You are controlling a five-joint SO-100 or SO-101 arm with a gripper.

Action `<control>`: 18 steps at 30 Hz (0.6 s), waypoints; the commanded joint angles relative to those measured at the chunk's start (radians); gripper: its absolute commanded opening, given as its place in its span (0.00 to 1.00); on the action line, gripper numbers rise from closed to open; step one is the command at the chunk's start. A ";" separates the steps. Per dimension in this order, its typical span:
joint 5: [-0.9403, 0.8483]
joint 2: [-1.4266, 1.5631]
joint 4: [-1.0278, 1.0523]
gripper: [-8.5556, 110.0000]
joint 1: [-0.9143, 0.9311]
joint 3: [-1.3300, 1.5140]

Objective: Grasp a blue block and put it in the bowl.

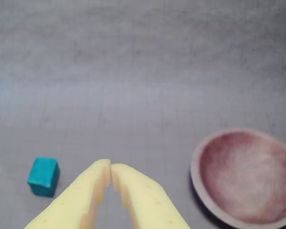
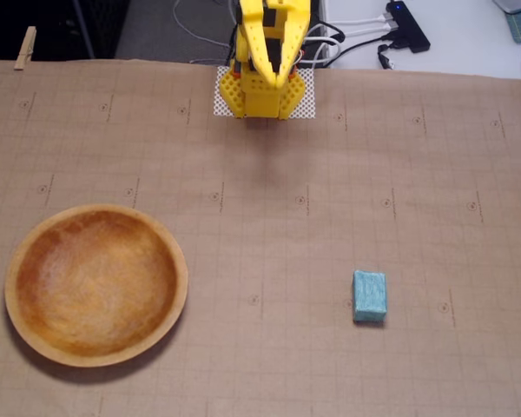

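Brown gridded paper covering table (image 2: 269, 217). You're hovering yellow gripper (image 1: 110, 167) closed, empty. Blue block (image 2: 370, 295) lying well apart from wooden bowl (image 2: 17, 317). Looking light, foamy: pinch long sides.

Open mat, two low obstacles

The bowl (image 2: 95, 284) is occupying the desk's near-left corner and the blue block (image 2: 370, 295) is sitting well apart toward the near-right; between them, and up to the arm's base (image 2: 267, 94) at the far edge, bare paper (image 2: 269, 217) is lying clear.

A hobby robotics workbench: brown gridded paper (image 2: 330, 174) clipped by clothespins (image 2: 24, 48), a USB hub (image 2: 408, 26) with cables at one o'clock.
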 commanded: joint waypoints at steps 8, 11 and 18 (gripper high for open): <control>0.003 -0.272 -0.371 0.05 -0.009 -0.003; 0.002 -0.344 -0.497 0.05 -0.011 0.031; -0.002 -0.480 -0.934 0.05 -0.055 0.219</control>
